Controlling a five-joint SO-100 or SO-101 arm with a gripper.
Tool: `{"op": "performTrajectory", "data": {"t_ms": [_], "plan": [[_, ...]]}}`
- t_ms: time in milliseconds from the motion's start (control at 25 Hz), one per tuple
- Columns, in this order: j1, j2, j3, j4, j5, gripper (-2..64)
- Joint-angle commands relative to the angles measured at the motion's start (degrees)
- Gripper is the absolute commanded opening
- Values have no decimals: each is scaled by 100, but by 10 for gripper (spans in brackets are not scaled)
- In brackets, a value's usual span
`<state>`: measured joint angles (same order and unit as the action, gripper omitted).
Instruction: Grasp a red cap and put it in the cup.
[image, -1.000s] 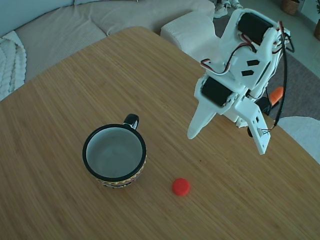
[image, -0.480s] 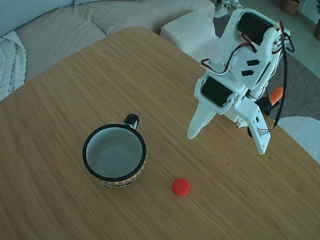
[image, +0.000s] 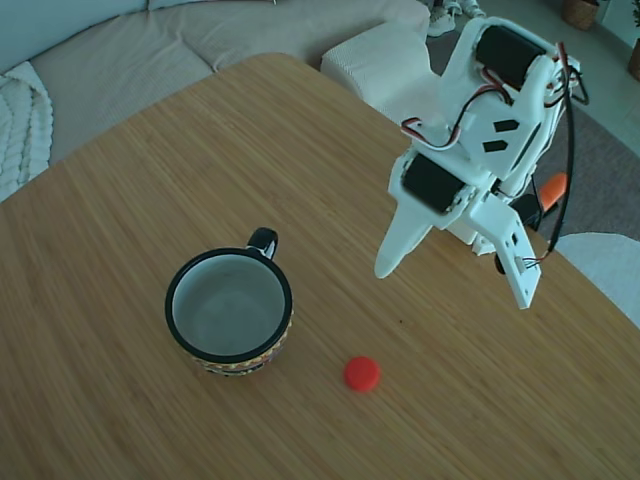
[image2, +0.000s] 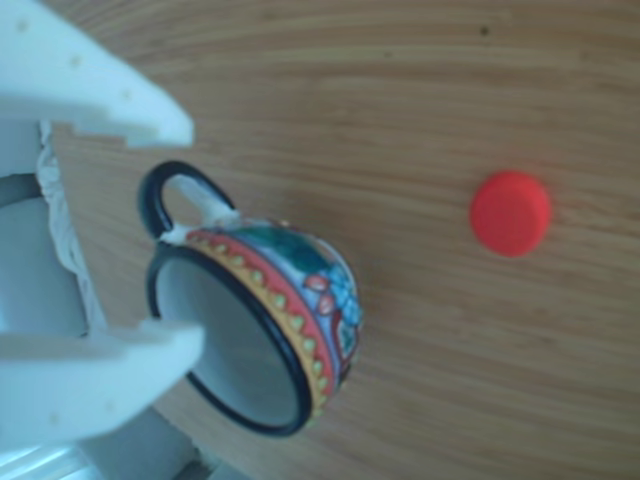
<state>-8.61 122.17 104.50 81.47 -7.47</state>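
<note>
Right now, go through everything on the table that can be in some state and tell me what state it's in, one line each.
red cap: lying flat on the wooden table, apart from the mug, not grasped.
mug: upright, empty, handle pointing away from the fixed view's camera.
end effector: open, holding nothing, raised above the table, clear of cap and mug.

No visible change since earlier pictures
</note>
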Motion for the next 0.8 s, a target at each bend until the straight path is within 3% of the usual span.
{"op": "performTrajectory", "data": {"t_ms": [0,640,760], "plan": [[-35,149,-334,-62,-26,192],[-35,0,-536,-53,-35,192],[-35,-439,-519,-70,-35,192]]}}
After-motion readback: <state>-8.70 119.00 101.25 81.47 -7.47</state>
